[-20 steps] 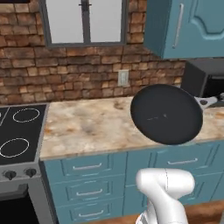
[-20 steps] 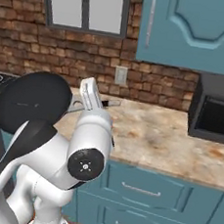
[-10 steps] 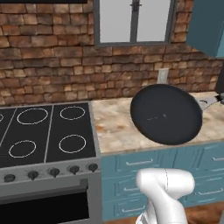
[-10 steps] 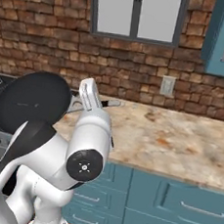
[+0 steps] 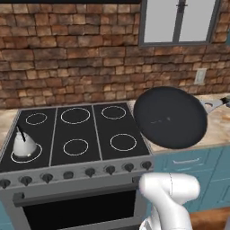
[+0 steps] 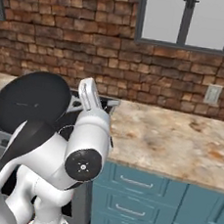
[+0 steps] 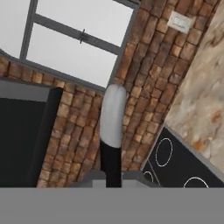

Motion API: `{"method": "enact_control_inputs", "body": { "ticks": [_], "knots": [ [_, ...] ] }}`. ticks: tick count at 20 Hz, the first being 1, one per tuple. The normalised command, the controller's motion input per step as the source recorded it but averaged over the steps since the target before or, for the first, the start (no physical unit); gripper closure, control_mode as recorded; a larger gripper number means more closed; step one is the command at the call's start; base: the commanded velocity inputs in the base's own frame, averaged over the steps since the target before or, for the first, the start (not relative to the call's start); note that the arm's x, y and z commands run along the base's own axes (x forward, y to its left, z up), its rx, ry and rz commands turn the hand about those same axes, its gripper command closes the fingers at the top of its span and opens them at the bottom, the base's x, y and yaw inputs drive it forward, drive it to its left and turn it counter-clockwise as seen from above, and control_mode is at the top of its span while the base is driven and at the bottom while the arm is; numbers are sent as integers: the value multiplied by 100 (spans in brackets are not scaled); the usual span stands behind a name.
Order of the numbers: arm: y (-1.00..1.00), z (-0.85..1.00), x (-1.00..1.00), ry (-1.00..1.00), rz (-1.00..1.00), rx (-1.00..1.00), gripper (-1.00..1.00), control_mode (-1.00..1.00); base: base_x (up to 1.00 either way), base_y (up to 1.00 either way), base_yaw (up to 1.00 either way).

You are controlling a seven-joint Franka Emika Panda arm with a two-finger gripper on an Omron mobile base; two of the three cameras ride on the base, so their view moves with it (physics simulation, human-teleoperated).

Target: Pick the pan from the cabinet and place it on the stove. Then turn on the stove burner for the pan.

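Observation:
I hold the black pan [image 5: 170, 117] in the air, tilted up on edge, over the stove's right edge and the counter beside it. Its grey handle [image 5: 214, 104] runs off to the right. In the hand view the handle [image 7: 112, 117] rises between my fingertips, and the gripper [image 7: 111, 178] is shut on it. From the right base view the pan [image 6: 30, 102] shows left of my arm. The black stove [image 5: 54, 155] has white rings; its front-right burner [image 5: 123, 142] is bare. A row of black knobs [image 5: 90, 172] lines its grey front. The cabinet is out of view.
A small silver kettle [image 5: 24, 145] stands on the stove's front-left ring. A speckled stone counter [image 6: 179, 141] runs right of the stove over teal drawers [image 6: 135, 183]. A brick wall with a window [image 5: 179, 20] and a socket [image 5: 200, 76] stands behind.
The base has driven left, so the whole scene slid right: the stove is now fully in view, and the cabinet has left the picture. The pan stays held in the same pose.

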Motion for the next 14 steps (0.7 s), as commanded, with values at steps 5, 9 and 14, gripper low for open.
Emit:
{"method": "enact_control_inputs", "body": {
  "ticks": [5,9,14],
  "knots": [
    [0,0,0,0,0,0,100,100,-10,75,0],
    [0,0,0,0,0,0,100,100,2,92,-1],
    [0,0,0,0,0,0,100,100,14,75,-1]
  ]
}}
